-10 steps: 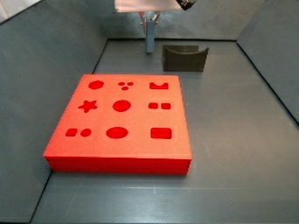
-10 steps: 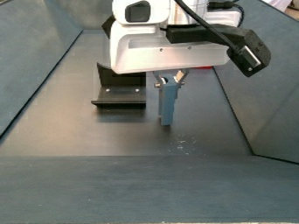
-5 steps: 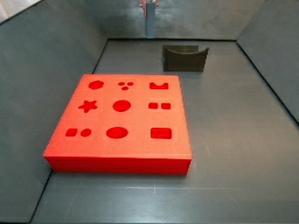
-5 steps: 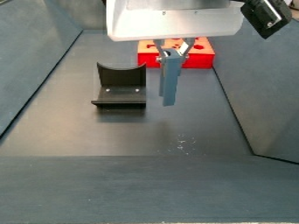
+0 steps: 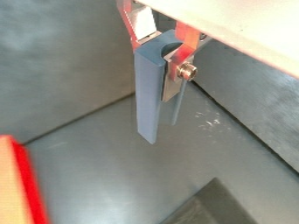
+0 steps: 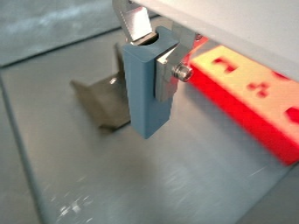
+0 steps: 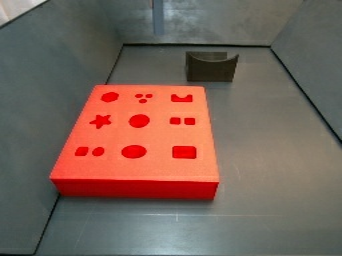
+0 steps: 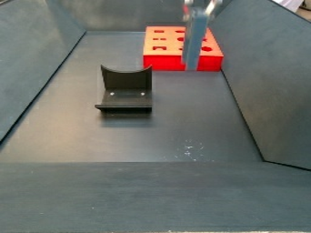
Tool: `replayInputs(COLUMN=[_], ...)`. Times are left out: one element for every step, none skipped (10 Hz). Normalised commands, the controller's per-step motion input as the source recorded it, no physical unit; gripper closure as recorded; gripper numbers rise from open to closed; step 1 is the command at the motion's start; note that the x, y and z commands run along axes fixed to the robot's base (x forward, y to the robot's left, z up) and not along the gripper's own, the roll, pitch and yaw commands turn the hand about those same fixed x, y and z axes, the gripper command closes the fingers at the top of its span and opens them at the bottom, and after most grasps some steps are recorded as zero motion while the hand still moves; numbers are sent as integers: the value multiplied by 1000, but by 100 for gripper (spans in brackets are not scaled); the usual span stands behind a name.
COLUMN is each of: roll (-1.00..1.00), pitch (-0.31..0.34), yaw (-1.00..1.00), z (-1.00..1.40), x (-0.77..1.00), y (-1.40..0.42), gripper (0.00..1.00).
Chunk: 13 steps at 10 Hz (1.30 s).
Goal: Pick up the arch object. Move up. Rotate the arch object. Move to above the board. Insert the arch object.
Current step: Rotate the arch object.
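Note:
My gripper (image 5: 158,52) is shut on the arch object (image 5: 149,96), a long blue-grey block with a curved notch at its upper end. The block hangs upright between the fingers (image 5: 174,77), well above the grey floor. It shows in both wrist views (image 6: 146,92). In a side view the whole block shows near the top edge (image 8: 195,36), in front of the board (image 8: 166,47). In a side view it is a faint strip at the top (image 7: 156,12). The board (image 7: 140,135) is a flat red slab with shape cutouts in three rows. The gripper body is out of both side views.
The dark fixture (image 7: 211,65) stands on the floor behind the board and also shows in a side view (image 8: 125,88) and in a wrist view (image 6: 103,101). Grey walls enclose the floor on all sides. The board's red edge shows in a wrist view (image 6: 251,87).
The gripper has risen and moved sideways with the arch object in it. Its white body has left both side views; only the block and the fingers still show.

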Motion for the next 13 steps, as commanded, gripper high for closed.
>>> replayInputs(roll=[119,123,107,98,-53,-64,-65,-62,-61,-59,-58,-55,-51], pitch=[76,66,59,67,135,129,120,99,86,79,78,48,21], yaw=[37,37,33,35,-558,-512,-422,-250,-320,-229,-161,-97,-78], z=[921,740,550,303,0,-117,-100,-60,0,15,-1000,-1000,-1000], x=[-171,-116,-74,-25,4,40,40,48,0,3,0,13,19], y=[-460,-257,-136,-78,-49,-10,11,12,0,0,0,2,2], gripper=[100,100,100,100,100,100,100,100,100,100,100,100,100])
